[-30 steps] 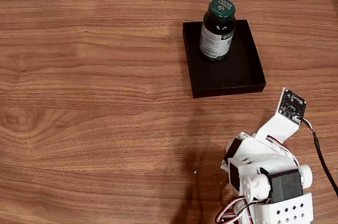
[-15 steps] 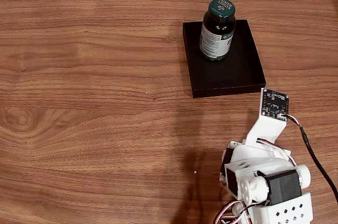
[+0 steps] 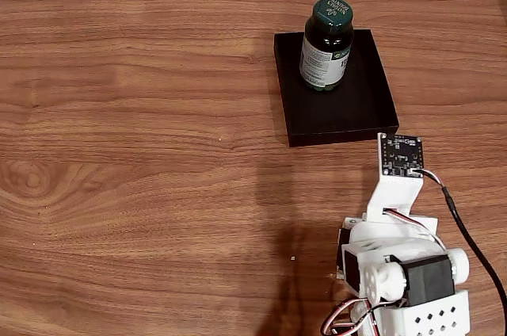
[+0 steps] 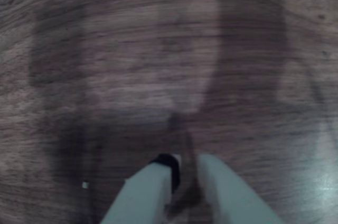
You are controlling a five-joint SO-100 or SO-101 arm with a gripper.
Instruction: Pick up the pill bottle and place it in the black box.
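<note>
The pill bottle point(image 3: 325, 44), dark green with a green cap and a white-green label, stands upright inside the black box point(image 3: 356, 114), toward the tray's far left part in the fixed view. The arm point(image 3: 400, 261) is folded low at the bottom right, well short of the box, with its wrist camera board point(image 3: 400, 154) just below the box's near right corner. In the wrist view my gripper point(image 4: 185, 163) hangs over bare wood. Its two pale fingers point(image 4: 153, 187) are drawn together with nothing between them.
The brown wooden table point(image 3: 142, 154) spreads wide to the left of the box and the arm. A black cable point(image 3: 467, 241) runs down the arm's right side. A tiny white speck point(image 3: 292, 257) lies on the wood near the arm's base.
The wrist with its camera board has swung left and slightly down in the fixed view. Bottle and box have not moved.
</note>
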